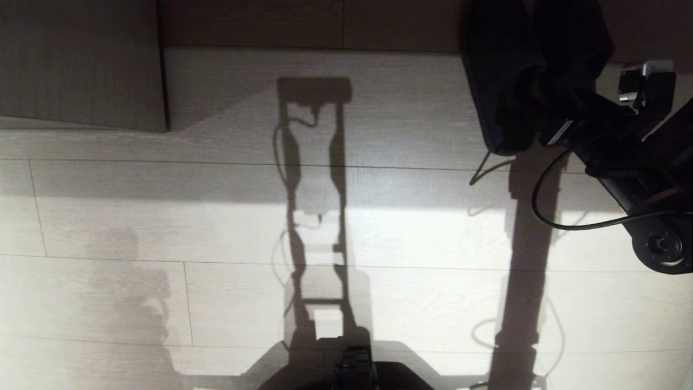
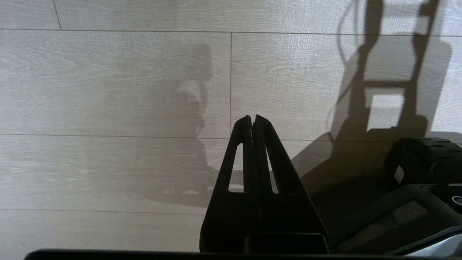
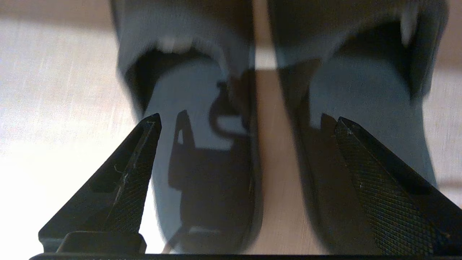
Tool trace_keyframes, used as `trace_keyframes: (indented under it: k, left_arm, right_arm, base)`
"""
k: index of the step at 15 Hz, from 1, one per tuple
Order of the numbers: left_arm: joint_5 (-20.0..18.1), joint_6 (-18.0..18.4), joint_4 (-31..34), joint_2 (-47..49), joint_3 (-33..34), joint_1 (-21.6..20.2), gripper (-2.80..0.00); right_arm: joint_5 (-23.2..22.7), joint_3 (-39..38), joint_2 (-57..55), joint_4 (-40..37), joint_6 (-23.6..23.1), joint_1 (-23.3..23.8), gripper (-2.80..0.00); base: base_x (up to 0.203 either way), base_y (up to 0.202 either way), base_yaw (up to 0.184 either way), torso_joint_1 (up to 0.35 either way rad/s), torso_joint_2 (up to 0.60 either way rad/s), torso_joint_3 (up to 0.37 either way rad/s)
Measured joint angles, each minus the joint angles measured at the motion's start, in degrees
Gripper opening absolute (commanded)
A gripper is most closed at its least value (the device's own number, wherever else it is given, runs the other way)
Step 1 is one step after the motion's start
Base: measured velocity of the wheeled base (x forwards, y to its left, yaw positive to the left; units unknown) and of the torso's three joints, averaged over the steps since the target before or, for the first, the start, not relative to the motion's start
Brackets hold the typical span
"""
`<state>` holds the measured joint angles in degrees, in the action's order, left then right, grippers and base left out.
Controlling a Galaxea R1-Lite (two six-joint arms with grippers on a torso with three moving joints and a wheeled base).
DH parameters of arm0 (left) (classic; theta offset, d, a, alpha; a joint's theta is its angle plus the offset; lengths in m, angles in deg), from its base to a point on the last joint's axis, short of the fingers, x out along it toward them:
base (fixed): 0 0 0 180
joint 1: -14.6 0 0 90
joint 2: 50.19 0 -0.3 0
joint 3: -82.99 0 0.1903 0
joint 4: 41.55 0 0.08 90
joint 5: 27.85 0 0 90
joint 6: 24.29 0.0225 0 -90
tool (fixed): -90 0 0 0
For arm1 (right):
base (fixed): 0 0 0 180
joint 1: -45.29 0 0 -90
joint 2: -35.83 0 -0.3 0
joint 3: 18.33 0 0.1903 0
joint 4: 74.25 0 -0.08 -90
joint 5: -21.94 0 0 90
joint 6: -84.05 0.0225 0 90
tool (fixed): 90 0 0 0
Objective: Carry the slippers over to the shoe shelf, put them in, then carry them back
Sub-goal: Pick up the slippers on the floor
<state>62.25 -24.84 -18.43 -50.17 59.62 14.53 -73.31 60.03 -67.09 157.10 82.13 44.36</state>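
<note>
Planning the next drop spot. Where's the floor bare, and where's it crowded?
Bare floor runs wide from the dark panel at far left to the right arm; only shadows cross it. Crowded at far right: the slippers lie side by side with a thin strip of floor between them, and the open right gripper sits over their heel ends. The left gripper is shut over bare boards.

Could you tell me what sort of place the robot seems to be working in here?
Probably a home or office room, indoors. The floor is pale wood-look planks, a pair of slippers lies on it, and a wood laminate panel, likely furniture, stands at the far left.
</note>
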Motion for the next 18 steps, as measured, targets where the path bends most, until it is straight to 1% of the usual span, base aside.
trace_keyframes:
  k: [5,9,12,18]
  left_arm:
    - [0.0,-0.1,0.0,0.0,0.0,0.0,-2.80]
    - [0.0,0.0,0.0,0.0,0.0,0.0,-2.80]
    - [0.0,0.0,0.0,0.0,0.0,0.0,-2.80]
    - [0.0,0.0,0.0,0.0,0.0,0.0,-2.80]
  right_arm:
    - [0.0,6.4,-3.6,0.1,-0.1,0.4,0.00]
    - [0.0,10.3,-5.9,0.1,-0.1,0.4,0.00]
    - [0.0,11.6,-6.9,0.1,-0.1,0.4,0.00]
    - [0.2,17.7,-9.7,0.1,0.0,0.4,0.00]
  base:
    - [0.000,0.000,0.000,0.000,0.00,0.000]
    - [0.000,0.000,0.000,0.000,0.00,0.000]
    - [0.000,0.000,0.000,0.000,0.00,0.000]
    - [0.000,0.000,0.000,0.000,0.00,0.000]
